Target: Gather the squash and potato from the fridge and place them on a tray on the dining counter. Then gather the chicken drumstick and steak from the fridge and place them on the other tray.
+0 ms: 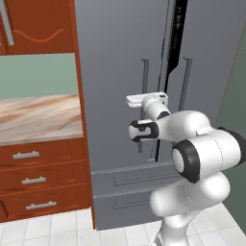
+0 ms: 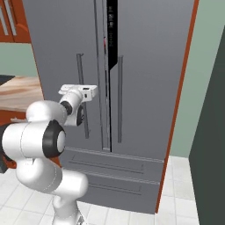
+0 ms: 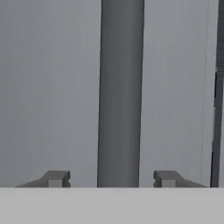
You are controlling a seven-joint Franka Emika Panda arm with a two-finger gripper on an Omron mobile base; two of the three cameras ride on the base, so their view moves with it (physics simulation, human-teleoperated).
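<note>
The grey steel fridge (image 1: pixel 120 53) (image 2: pixel 145 66) stands straight ahead, with a narrow dark gap showing between its two upper doors. My gripper (image 3: pixel 111 178) is open, with the left door's vertical bar handle (image 3: pixel 121 87) between its fingertips (image 3: pixel 56 178); a small gap shows on each side of the bar. From the base views, the white hand (image 1: pixel 146 100) (image 2: pixel 80 92) sits level against that handle (image 1: pixel 144 77) (image 2: pixel 79 66) at mid height. The squash, potato, chicken drumstick, steak, trays and dining counter are out of view.
The right door's handle (image 1: pixel 185 81) (image 2: pixel 119 96) runs parallel close by. Two fridge drawers (image 1: pixel 129 178) lie below the doors. A marbled wall counter (image 1: pixel 38 117) over red-brown drawers (image 1: pixel 33 180) stands to the left. A dark wall (image 2: pixel 211 132) closes the right side.
</note>
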